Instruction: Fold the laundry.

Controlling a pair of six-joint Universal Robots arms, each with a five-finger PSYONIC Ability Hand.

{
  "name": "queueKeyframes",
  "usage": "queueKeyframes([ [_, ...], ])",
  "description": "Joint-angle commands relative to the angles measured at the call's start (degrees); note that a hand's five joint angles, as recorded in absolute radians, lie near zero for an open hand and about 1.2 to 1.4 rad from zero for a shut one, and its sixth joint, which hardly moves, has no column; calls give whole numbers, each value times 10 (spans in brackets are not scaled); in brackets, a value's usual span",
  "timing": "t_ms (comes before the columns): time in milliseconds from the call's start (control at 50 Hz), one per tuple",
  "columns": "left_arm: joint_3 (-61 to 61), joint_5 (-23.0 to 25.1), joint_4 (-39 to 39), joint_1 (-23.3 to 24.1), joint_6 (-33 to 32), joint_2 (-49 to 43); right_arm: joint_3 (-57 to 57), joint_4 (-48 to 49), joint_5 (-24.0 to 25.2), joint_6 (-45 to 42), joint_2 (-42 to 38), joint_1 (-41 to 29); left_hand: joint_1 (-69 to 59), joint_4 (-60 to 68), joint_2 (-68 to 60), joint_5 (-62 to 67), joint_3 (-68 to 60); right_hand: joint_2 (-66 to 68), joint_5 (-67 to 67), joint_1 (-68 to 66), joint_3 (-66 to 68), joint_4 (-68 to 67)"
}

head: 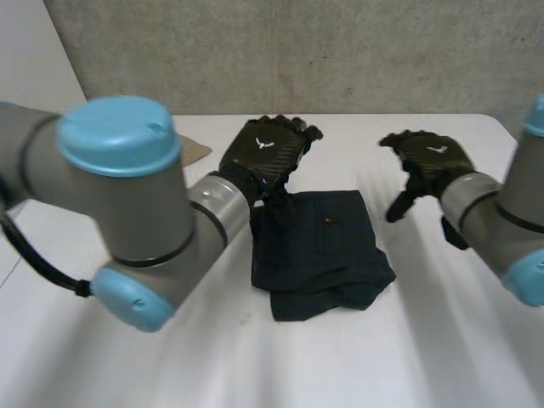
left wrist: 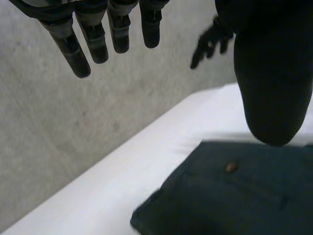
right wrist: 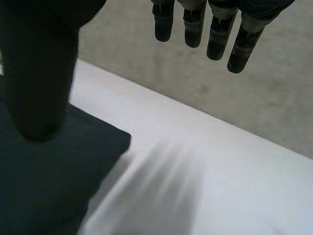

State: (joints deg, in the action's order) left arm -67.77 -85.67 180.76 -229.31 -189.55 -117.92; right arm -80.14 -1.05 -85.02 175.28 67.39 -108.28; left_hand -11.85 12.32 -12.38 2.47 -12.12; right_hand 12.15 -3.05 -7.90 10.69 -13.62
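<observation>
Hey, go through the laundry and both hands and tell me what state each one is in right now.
Dark garment: folded, lying flat on the table.
Left hand: open, holding nothing, at the garment's far corner.
Right hand: open, holding nothing, beside the garment.

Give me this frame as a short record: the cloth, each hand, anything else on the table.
cloth: dark garment, folded to a rough rectangle, flat on the white table
left hand: open, fingers straight, over the garment's far left corner
right hand: open, off the garment's far right corner, holding nothing
other: brown flat sheet at the table's far left
</observation>
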Motion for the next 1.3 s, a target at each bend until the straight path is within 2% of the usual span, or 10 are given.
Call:
queueKeyframes([
  [20,-83,77,-36,-31,45,97,-99,-16,22,53,30,32,5,-9,10,-11,7,-21,30,-21,-7,36],
  [120,-111,114,-44,-35,64,125,-165,-12,84,72,25,52,5,-9,10,-11,7,-21,30,-21,-7,36],
  [200,-115,116,-44,-35,67,133,-173,14,112,117,-14,48,5,-9,10,-11,7,-21,30,-21,-7,36],
  [660,-119,114,-44,-36,67,125,-69,68,91,168,-130,-5,1,-6,6,-7,4,52,-43,-94,66,-37],
  [820,-122,114,-44,-36,67,125,-20,67,90,180,-154,-18,-1,-4,5,-6,2,151,-142,-193,165,-136],
  [900,-122,114,-44,-36,67,125,9,64,89,193,-175,-19,-2,-3,3,-4,1,319,-310,-361,333,-304],
  [920,-122,115,-44,-36,67,125,24,62,88,197,-185,-19,-2,-3,3,-4,1,469,-460,-512,484,-454],
  [980,-122,115,-43,-36,67,124,58,61,85,194,-207,-19,-2,-3,3,-4,1,678,-669,-720,693,-663],
  [1180,-122,114,-43,-37,67,112,257,-11,74,154,-303,-13,0,-4,5,-6,2,679,-670,-721,693,-664],
  [1300,-122,114,-42,-37,67,107,430,-52,46,128,-378,47,0,-4,5,-6,2,679,-670,-721,693,-664],
])
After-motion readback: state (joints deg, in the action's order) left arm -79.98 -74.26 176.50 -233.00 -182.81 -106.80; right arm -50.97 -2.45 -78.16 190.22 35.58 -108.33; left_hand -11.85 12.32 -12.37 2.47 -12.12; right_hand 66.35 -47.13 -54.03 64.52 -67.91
